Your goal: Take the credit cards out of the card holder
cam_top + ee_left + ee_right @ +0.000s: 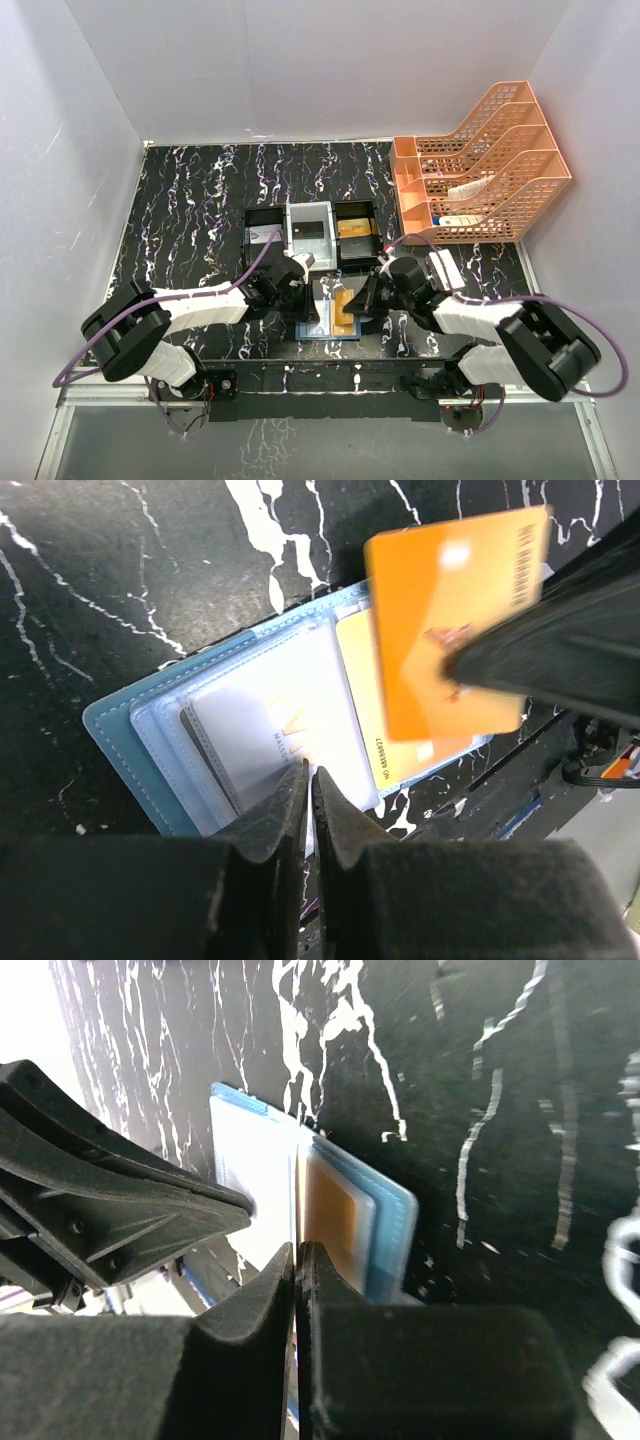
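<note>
The blue card holder [318,333] lies open on the table's near middle, its blue cover [110,730] under clear pockets. One pocket holds a silver-grey credit card [265,730], the other a gold one [356,670]. My left gripper [311,772] is shut on the near edge of the clear pocket. My right gripper [299,1247] is shut on an orange-gold credit card [450,630], which hangs tilted above the holder's [395,1230] right half. In the right wrist view that card [298,1190] shows edge-on. In the top view the left gripper [310,292] and right gripper [355,303] flank the holder.
A black-and-white three-compartment tray [288,210] stands just behind the holder, with cards in its middle and right sections. An orange mesh file rack [480,170] stands at the back right. White walls close the table in on three sides.
</note>
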You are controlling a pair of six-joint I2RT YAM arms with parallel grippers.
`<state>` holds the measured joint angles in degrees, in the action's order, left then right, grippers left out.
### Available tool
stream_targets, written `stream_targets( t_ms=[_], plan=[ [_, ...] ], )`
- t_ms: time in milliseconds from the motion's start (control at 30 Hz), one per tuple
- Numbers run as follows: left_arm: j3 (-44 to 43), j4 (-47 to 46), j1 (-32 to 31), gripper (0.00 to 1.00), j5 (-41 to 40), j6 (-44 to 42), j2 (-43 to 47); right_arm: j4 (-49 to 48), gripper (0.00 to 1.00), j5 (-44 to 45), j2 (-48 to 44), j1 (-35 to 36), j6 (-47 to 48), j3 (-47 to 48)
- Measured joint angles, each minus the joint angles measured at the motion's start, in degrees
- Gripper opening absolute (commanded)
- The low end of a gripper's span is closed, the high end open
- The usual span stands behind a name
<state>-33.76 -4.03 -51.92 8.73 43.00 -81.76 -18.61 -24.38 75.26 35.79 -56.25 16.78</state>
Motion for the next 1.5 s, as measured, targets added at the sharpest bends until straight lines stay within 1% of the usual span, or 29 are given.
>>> stream_targets(
  t_ms=[100, 133, 233, 300, 367, 467, 567, 633, 733, 767, 833, 967, 1033, 1067, 1133, 1267, 1333, 1400, 1500],
  plan=[
    [-0.4, 1.9, 0.0, 0.06, -1.9, -0.3, 0.6, 8.4, 0.0, 2.1, -6.8, -2.4, 4.3, 0.8],
    [-0.8, 3.0, 0.0, 0.08, -2.9, -0.6, 0.7, 11.1, 0.0, 2.7, -9.0, -3.1, 5.8, 1.5],
    [-1.9, 5.7, 0.0, 0.18, -5.7, -1.7, 1.3, 17.2, 0.0, 4.2, -15.9, -3.9, 10.4, 4.5],
    [-1.9, 7.0, 0.0, 0.26, -7.0, -2.4, 2.5, 19.0, 0.0, 4.9, -19.0, -3.9, 12.5, 5.9],
    [-1.7, 8.7, 0.0, 0.37, -7.9, -2.8, 4.7, 20.7, 0.0, 6.0, -22.4, -3.9, 15.1, 7.7],
    [-1.7, 9.4, 0.0, 0.45, -8.6, -3.3, 8.4, 22.3, 0.0, 8.9, -25.2, -3.9, 19.5, 10.3],
    [-1.7, 9.8, 0.0, 0.57, -9.5, -3.8, 12.8, 22.8, 0.0, 11.8, -26.6, -3.9, 24.5, 12.2],
    [-1.7, 10.3, 0.0, 0.6, -10.3, -4.2, 14.9, 22.6, 0.0, 13.3, -27.4, -4.0, 27.8, 12.3],
    [-1.7, 12.2, 0.1, 0.6, -13.3, -4.5, 16.6, 21.8, 0.0, 15.5, -28.7, -4.0, 34.7, 12.3],
    [-1.7, 13.2, 0.2, 0.62, -14.6, -4.5, 16.8, 21.2, 0.0, 15.8, -29.0, -4.0, 37.3, 12.3],
    [-1.7, 15.3, 0.9, 0.68, -17.2, -4.4, 16.9, 20.1, 0.0, 15.8, -29.0, -4.0, 43.3, 12.5],
    [-0.9, 18.9, 3.1, 0.86, -21.0, -4.1, 18.6, 21.3, 0.0, 17.1, -25.2, -4.0, 56.8, 16.3],
    [-0.3, 20.9, 6.1, 0.96, -21.8, -4.0, 20.8, 21.5, 0.0, 18.7, -22.5, -3.9, 62.5, 18.4],
    [0.1, 21.7, 8.3, 0.98, -21.9, -4.0, 22.3, 21.4, 0.0, 19.5, -21.4, -3.9, 64.8, 19.2],
    [0.9, 23.0, 12.4, 0.99, -21.9, -3.5, 25.6, 21.4, 0.0, 21.0, -19.1, -3.9, 68.7, 20.2],
    [0.4, 26.3, 17.4, 0.99, -21.7, -2.4, 30.5, 21.7, 0.0, 22.8, -13.0, -4.0, 74.1, 23.2],
    [-1.5, 28.2, 20.3, 0.99, -21.1, -2.7, 30.8, 21.8, 0.0, 22.9, -9.7, -4.1, 76.0, 25.2],
    [-4.5, 29.9, 24.7, 0.99, -20.1, -3.7, 29.8, 21.8, 0.0, 22.7, -7.0, -4.3, 78.2, 26.7],
    [-7.8, 31.0, 30.7, 0.99, -18.3, -5.7, 28.5, 21.8, 0.0, 21.9, -4.9, -4.9, 80.8, 27.9]
  ],
)
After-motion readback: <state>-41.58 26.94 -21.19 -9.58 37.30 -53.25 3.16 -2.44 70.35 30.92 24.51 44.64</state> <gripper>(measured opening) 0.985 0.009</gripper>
